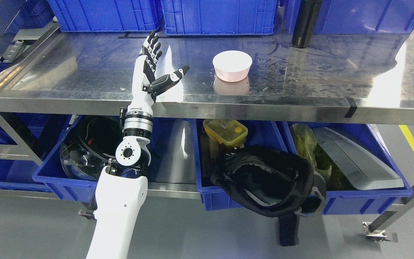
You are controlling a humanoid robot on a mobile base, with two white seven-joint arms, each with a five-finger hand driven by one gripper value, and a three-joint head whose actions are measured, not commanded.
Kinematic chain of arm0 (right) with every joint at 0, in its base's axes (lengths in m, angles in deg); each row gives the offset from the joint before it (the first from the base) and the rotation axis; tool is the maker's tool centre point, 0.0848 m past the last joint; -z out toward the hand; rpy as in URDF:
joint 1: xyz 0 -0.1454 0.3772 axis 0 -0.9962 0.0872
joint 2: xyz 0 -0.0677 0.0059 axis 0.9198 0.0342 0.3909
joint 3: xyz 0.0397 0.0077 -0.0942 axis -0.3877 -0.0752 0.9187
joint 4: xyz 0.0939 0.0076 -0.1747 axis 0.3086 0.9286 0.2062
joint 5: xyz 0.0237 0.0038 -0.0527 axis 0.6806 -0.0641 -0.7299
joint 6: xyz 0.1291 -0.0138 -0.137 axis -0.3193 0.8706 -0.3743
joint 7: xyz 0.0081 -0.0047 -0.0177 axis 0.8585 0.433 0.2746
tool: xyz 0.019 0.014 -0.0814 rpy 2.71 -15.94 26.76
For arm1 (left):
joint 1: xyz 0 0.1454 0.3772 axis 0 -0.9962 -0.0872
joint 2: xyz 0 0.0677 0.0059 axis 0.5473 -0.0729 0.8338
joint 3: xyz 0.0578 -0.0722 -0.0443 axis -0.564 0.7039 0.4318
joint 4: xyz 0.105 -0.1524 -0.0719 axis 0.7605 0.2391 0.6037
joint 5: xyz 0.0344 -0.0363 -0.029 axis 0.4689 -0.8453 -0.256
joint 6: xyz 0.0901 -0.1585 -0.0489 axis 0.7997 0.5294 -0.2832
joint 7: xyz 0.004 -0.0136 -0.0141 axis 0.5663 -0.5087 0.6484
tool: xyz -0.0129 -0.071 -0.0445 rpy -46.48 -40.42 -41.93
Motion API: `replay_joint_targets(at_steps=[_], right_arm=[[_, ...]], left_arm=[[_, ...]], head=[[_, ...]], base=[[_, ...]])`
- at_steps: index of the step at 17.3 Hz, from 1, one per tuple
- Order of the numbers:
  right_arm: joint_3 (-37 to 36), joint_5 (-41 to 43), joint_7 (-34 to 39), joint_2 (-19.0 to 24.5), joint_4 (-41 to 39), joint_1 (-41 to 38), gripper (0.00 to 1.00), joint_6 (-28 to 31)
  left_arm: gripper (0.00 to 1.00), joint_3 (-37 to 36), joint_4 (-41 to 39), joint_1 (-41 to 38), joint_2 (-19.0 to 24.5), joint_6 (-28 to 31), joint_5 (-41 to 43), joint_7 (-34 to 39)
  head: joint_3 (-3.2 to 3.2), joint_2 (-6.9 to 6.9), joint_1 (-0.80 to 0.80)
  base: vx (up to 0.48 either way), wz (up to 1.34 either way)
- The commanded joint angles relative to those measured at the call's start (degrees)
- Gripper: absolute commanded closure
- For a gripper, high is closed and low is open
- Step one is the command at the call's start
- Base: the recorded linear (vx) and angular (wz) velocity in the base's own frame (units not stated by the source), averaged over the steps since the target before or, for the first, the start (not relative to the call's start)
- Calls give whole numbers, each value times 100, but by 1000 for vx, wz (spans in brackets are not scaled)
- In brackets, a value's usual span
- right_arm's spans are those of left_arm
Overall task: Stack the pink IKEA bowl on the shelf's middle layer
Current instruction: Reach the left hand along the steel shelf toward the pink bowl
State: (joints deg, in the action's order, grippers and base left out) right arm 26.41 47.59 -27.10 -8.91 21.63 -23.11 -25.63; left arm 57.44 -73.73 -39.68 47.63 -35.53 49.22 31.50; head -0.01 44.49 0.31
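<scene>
A pink bowl stands upright on the steel shelf, near its front edge and a little right of the middle. My left hand is raised over the shelf to the bowl's left, well apart from it. Its fingers are spread and point away from me, its thumb juts right toward the bowl, and it holds nothing. The white left arm rises from the bottom edge, left of centre. The right arm does not show.
Blue crates line the back of the shelf, with a black bottle at the back right. Below, blue bins hold a black helmet, a yellow lunch box, a black bag and a grey panel.
</scene>
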Motion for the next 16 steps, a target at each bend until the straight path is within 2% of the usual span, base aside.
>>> replay_joint_targets(at_steps=[1, 3, 5, 7, 10, 13, 16], right_arm=[[-8, 0, -2, -100, -100, -132, 0, 2], [1, 0, -2, -100, -100, -132, 0, 2], [1, 0, -2, -100, -100, -132, 0, 2], [1, 0, -2, -100, -100, -132, 0, 2], [1, 0, -2, -100, -100, -132, 0, 2], [1, 0, -2, -100, -100, -132, 0, 2], [1, 0, -2, -100, -100, -132, 0, 2]], left_arm=[[0, 118, -1, -1, 100, -58, -4, -18], [0, 232, -1, 226, 100, -58, 4, -306], [0, 225, 8, 473, 648, -14, 249, -930], [0, 189, 96, 763, 1316, -5, 1221, -1483], [1, 119, 78, 1123, 1976, -5, 2741, -3010], [1, -362, -53, 1597, 2354, -14, 3983, -3944], [2, -944, -106, 2159, 2532, -23, 4547, -4543]], head=[[0, 0, 0], [0, 0, 0], [0, 0, 0], [0, 0, 0], [0, 0, 0], [0, 0, 0], [0, 0, 0]], base=[[0, 0], [0, 0], [0, 0], [0, 0], [0, 0], [0, 0], [0, 0]])
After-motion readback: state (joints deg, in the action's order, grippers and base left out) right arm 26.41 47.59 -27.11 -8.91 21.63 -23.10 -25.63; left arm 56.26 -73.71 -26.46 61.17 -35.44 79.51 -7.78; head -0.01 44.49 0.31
